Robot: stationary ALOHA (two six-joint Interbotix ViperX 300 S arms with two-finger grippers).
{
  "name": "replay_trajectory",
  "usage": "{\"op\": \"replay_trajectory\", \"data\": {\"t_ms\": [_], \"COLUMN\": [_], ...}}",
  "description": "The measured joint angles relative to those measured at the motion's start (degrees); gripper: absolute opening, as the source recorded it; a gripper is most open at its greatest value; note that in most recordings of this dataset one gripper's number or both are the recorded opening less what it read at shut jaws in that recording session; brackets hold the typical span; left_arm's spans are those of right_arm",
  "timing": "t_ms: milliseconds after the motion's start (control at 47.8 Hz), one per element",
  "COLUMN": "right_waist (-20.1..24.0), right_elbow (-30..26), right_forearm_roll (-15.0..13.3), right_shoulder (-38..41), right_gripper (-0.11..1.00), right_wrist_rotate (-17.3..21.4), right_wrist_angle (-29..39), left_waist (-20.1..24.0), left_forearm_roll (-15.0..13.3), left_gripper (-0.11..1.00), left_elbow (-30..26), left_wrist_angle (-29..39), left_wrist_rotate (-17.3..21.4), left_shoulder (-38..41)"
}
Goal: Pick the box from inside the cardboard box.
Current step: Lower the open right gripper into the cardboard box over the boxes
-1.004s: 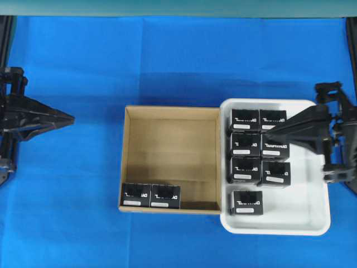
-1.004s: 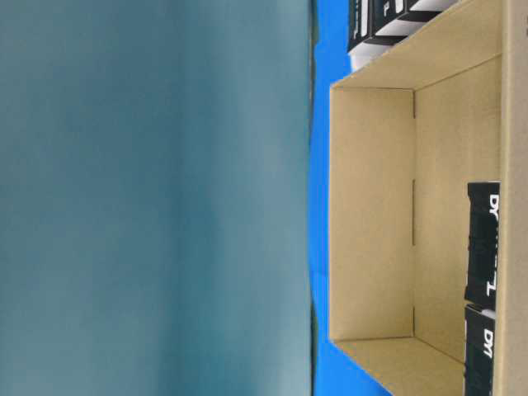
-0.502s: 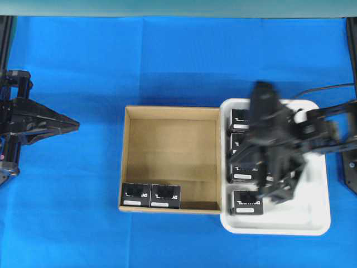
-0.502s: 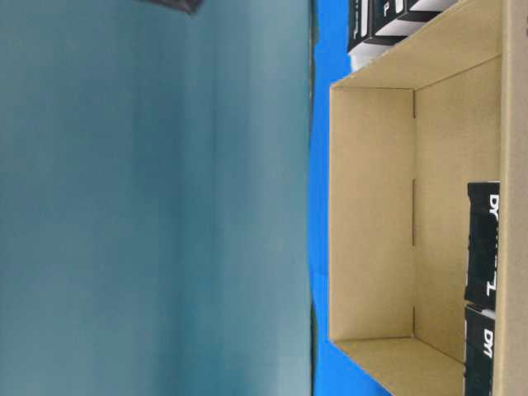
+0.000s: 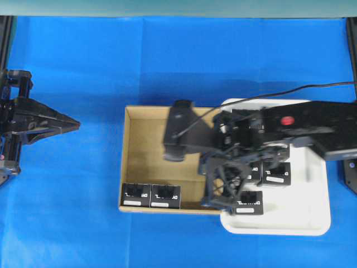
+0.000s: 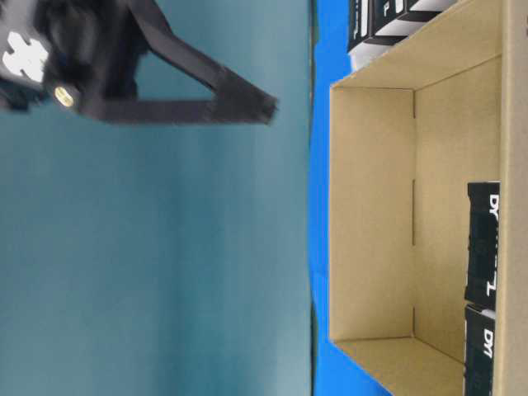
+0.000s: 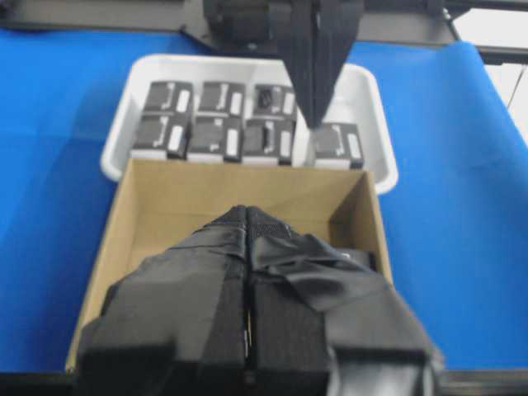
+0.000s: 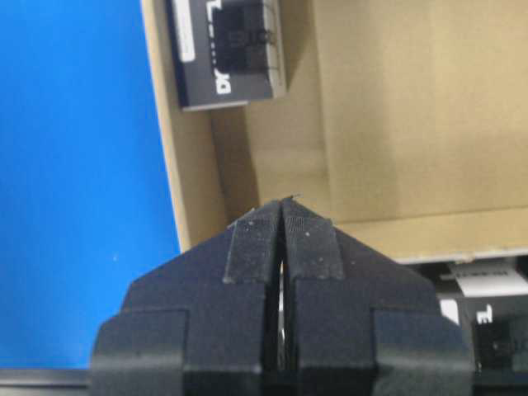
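Right gripper closed and empty above the cardboard box.

Its two fingers are pressed together with nothing between them, and in the right wrist view the tip hangs over the box's front right corner, close to the brown wall. The right arm reaches across the white tray of black cartons, hiding several of them in the overhead view. Inside the cardboard box two black cartons sit side by side against the front wall: one box nearer the gripper, the other in the left corner. The left gripper, also closed and empty, hangs over the blue cloth well left of the box.
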Motion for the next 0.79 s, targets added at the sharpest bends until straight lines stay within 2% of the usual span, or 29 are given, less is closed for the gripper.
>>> {"op": "replay_trajectory", "data": {"t_ms": [167, 314, 502, 690, 795], "right_waist": [0.00, 0.09, 0.09, 0.00, 0.00], "right_elbow": [-5.27, -8.53, -10.20, -10.55, -10.55], "right_forearm_roll": [0.09, -0.18, -0.26, -0.26, -0.26], "right_shoulder": [5.63, 9.23, 11.95, 12.74, 12.92], "right_gripper": [-0.01, 0.00, 0.01, 0.03, 0.08], "right_wrist_rotate": [-0.18, -0.97, -3.78, -4.22, -4.75], "right_wrist_angle": [4.39, 4.22, 3.96, 3.96, 3.78], "left_waist": [0.00, 0.18, 0.53, 0.62, 0.70], "left_forearm_roll": [0.00, 0.00, 0.00, 0.09, 0.09], "left_gripper": [-0.07, -0.07, -0.07, -0.07, -0.07], "left_elbow": [0.00, -0.09, 0.00, -0.09, -0.09], "left_wrist_angle": [0.09, 0.18, 0.18, 0.18, 0.18], "left_wrist_rotate": [0.00, 0.00, 0.00, 0.00, 0.00], "left_shoulder": [0.35, 0.53, 0.79, 0.79, 0.88]}}
